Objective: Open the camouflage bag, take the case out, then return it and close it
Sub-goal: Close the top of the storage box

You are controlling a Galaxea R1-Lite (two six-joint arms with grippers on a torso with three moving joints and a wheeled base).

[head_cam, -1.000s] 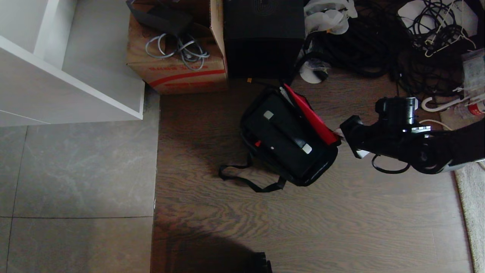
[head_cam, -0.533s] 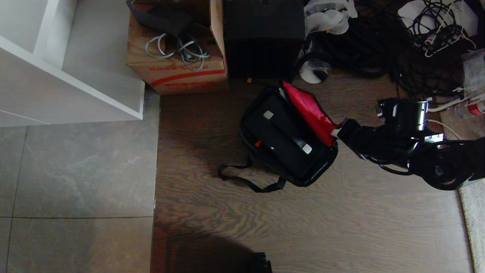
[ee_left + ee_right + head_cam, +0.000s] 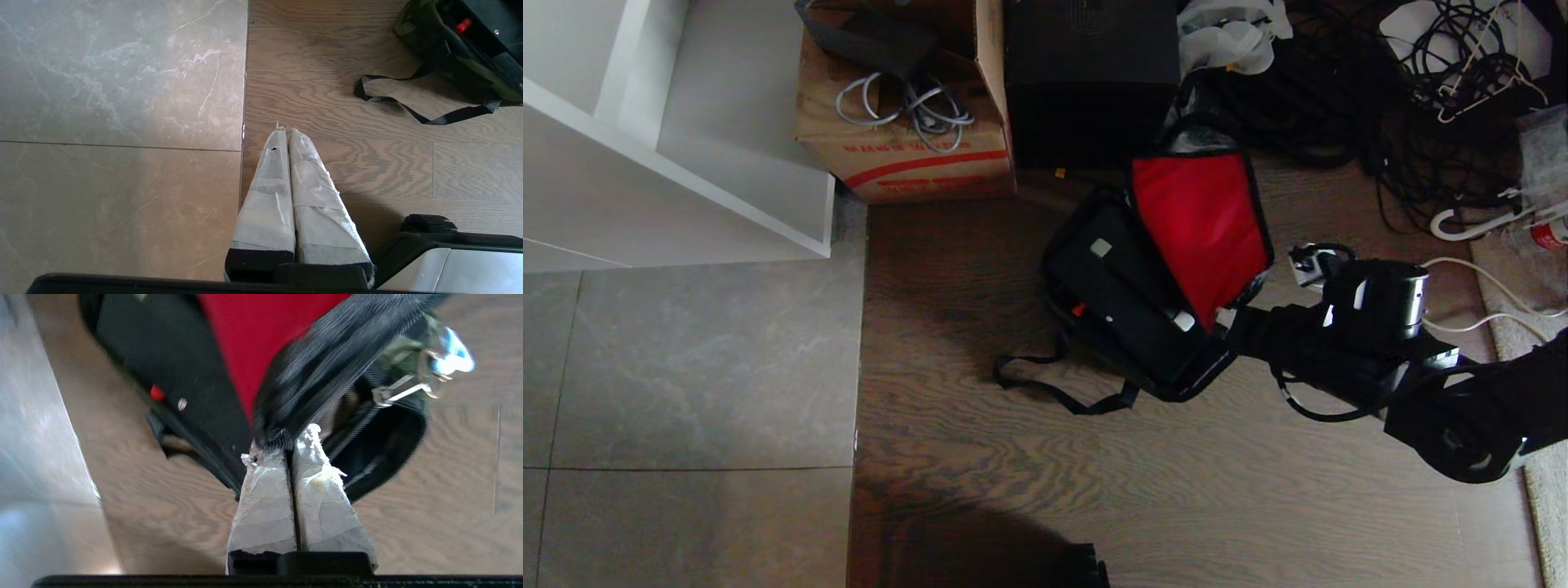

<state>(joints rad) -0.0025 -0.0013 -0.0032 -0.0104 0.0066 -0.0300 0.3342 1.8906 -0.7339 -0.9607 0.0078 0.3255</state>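
Your right gripper (image 3: 292,445) has the camouflage bag (image 3: 1152,286) open on the wood floor (image 3: 1013,457): the red-lined lid (image 3: 1196,220) is folded back and lies nearly flat on the side away from the robot, its lining facing up. That looks like the last step of the job under way. The case (image 3: 1127,294) sits inside the bag, black, with the pale ends of its handle showing, so only closing the lid is left to do.

Seen from the right wrist, the taped fingers (image 3: 265,498) are pressed together, with no gap between them. Their tips sit right at the zippered edge of the lid, where the black zipper tape (image 3: 327,379) runs down to them. They appear to pinch that edge, though motion blur keeps the exact contact from being certain. The silver zipper clip (image 3: 425,375) hangs free beside them, not in the grip. In the head view the right gripper sits at the bag's near right corner, just beside the lid's lower edge.

Your left gripper (image 3: 288,134) is idle over the seam where grey tile (image 3: 122,122) meets the wood, fingers clenched on nothing, well apart from the bag. The black strap (image 3: 1054,384) trails loose on the floor at the bag's left. Behind the bag stand a cardboard box (image 3: 907,155) and a plain black box (image 3: 1090,82), neither part of the job.
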